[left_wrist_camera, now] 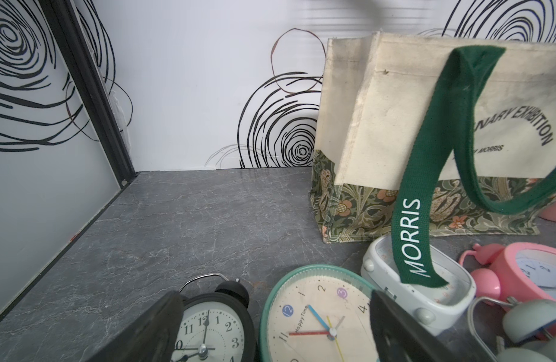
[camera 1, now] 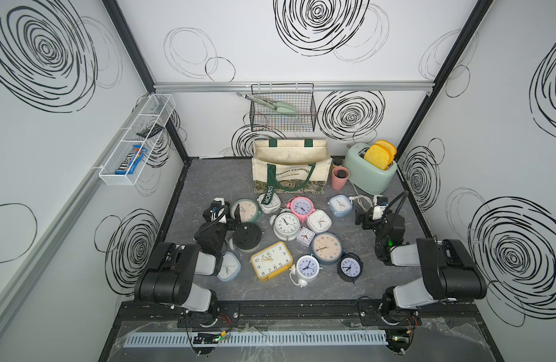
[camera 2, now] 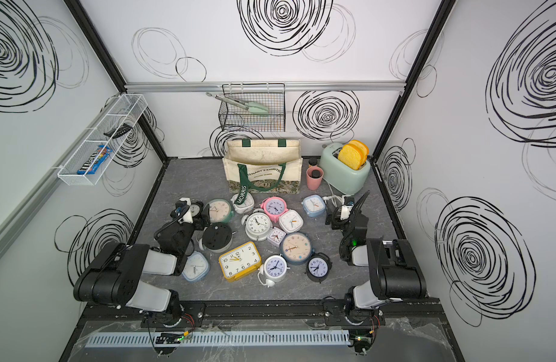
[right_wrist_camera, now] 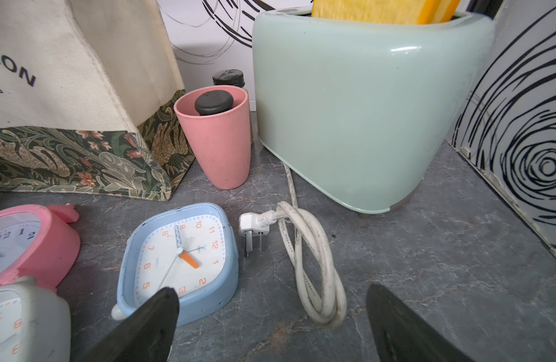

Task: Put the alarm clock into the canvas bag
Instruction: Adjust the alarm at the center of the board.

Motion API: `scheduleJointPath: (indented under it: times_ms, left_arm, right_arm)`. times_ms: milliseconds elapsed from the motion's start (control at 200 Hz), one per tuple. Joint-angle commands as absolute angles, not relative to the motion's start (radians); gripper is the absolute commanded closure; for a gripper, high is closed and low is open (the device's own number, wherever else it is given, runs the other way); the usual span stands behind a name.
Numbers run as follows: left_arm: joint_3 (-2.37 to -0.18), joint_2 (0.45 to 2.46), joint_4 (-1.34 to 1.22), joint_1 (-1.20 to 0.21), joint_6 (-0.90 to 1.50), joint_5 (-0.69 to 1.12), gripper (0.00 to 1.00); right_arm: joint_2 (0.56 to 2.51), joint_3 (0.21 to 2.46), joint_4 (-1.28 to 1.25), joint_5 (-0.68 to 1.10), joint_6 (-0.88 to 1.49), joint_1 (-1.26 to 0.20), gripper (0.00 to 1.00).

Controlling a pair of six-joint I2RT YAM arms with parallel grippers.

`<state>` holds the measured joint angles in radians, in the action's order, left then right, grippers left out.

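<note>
Left hand [left_wrist_camera: 275, 296] and right hand [right_wrist_camera: 272, 288] apart, "Happy Time" clock [left_wrist_camera: 317, 316], canvas bag [left_wrist_camera: 395, 109] lettered "MORRIS", "EXHIBITION"

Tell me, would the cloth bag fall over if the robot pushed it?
It probably slides, not tips: the canvas bag stands wide and boxy. Its side creases inward, so likely soft. Its green handle droops onto a white clock: floppy.

Canvas bag [camera 1: 320, 176] upright, open; alarm clocks [camera 1: 272, 260] strewn before.

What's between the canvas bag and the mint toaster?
A pink cup holding a dark-capped bottle, with a second bottle behind it; clearest in the right wrist view.
</note>
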<state>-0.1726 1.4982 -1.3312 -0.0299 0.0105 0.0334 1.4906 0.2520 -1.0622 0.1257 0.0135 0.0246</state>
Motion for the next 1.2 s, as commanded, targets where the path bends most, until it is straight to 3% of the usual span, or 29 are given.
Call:
scheduleJointPath:
  times_ms: [0,105,220,455,535,590,665,806,971,1116,1196]
  left_arm:
    - [-0.191,1.494,-1.361,-0.026,0.000,0.043,0.04]
    - [-0.190,1.494,-1.363,-0.016,0.016,0.045,0.04]
    - [-0.150,1.496,-1.441,-0.012,0.069,-0.096,0.04]
    - [-0.166,1.465,-1.391,-0.033,0.054,-0.132,0.04]
    - [-0.210,1.372,-1.227,-0.048,0.061,-0.205,0.04]
    - [-0.241,1.309,-1.124,-0.073,0.055,-0.290,0.04]
    - [-0.301,1.219,-0.931,-0.123,0.090,-0.438,0.04]
    - [-0.427,1.097,-0.584,-0.269,0.249,-0.703,0.04]
    - [-0.587,0.978,-0.180,-0.324,0.449,-0.681,0.04]
    - [-0.719,0.903,0.111,-0.334,0.524,-0.523,0.04]
    - [-0.758,0.870,0.231,-0.339,0.508,-0.450,0.04]
  right_arm:
    - [1.480,0.273,-1.076,0.134,0.008,0.029,0.03]
    - [1.480,0.274,-1.076,0.154,0.014,0.040,0.03]
    - [1.480,0.273,-1.078,0.152,0.017,0.041,0.03]
    - [1.483,0.276,-1.072,0.139,0.026,0.044,0.03]
    - [1.443,0.276,-1.059,0.015,0.073,0.043,0.03]
    - [1.372,0.311,-0.922,-0.043,0.102,0.042,0.03]
    - [1.284,0.390,-0.728,-0.067,0.141,0.039,0.03]
    - [1.174,0.445,-0.636,-0.041,0.243,0.026,0.03]
    - [1.140,0.511,-0.552,0.015,0.490,0.032,0.03]
    - [1.208,0.566,-0.385,0.089,0.811,0.079,0.03]
    - [1.270,0.571,-0.423,0.327,0.808,0.154,0.03]
